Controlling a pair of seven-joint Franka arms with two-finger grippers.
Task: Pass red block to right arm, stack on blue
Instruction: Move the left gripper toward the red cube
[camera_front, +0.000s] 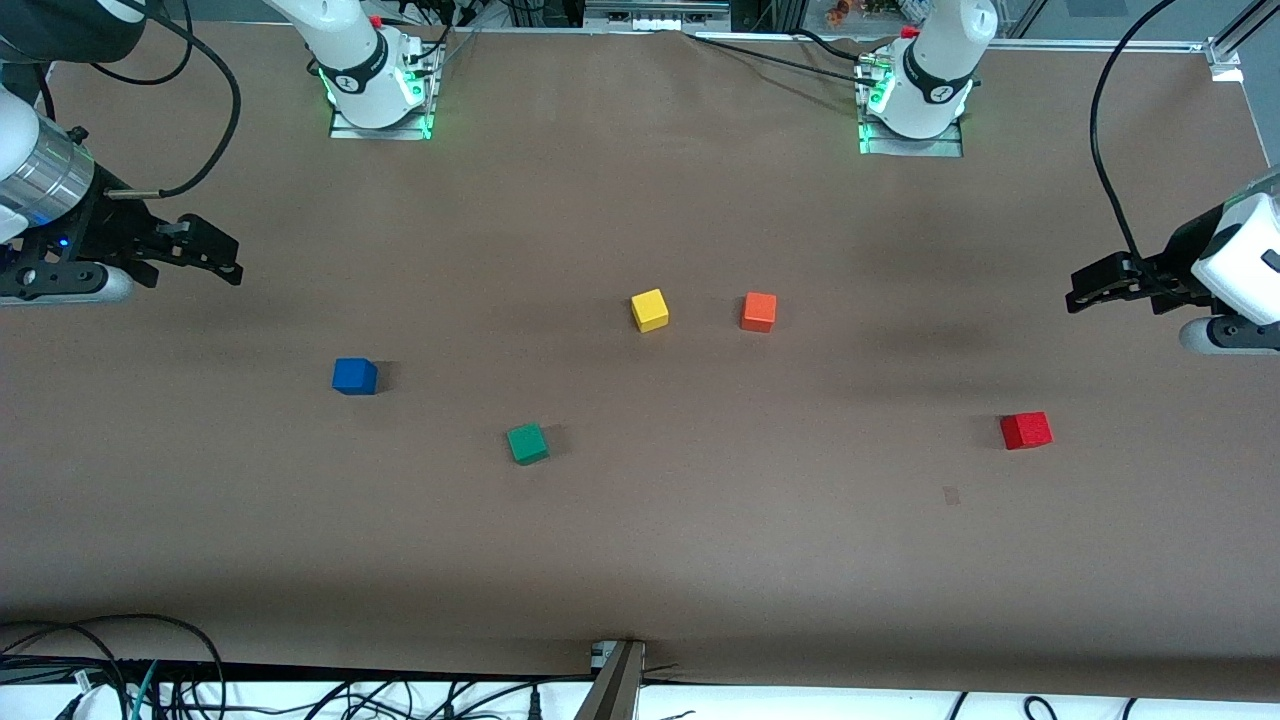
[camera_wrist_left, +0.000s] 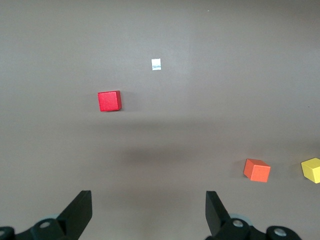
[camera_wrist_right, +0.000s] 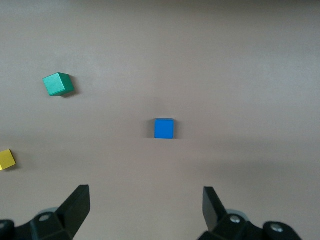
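Note:
The red block (camera_front: 1026, 430) (camera_wrist_left: 109, 100) lies alone on the brown table toward the left arm's end. My left gripper (camera_front: 1075, 290) (camera_wrist_left: 148, 197) hangs above bare table at that end, open and empty, well apart from the red block. The blue cube (camera_front: 354, 376) (camera_wrist_right: 164, 128) rests on the table toward the right arm's end. Above bare table at that end, my right gripper (camera_front: 232, 262) (camera_wrist_right: 145, 192) is also open with nothing between its fingers, and the blue cube is well clear of it.
A yellow cube (camera_front: 650, 310) and an orange cube (camera_front: 758, 312) sit side by side mid-table. A green cube (camera_front: 527, 443) lies nearer the front camera than the blue one. A small pale tag (camera_wrist_left: 156, 64) lies near the red block. Cables (camera_front: 120, 670) run along the front edge.

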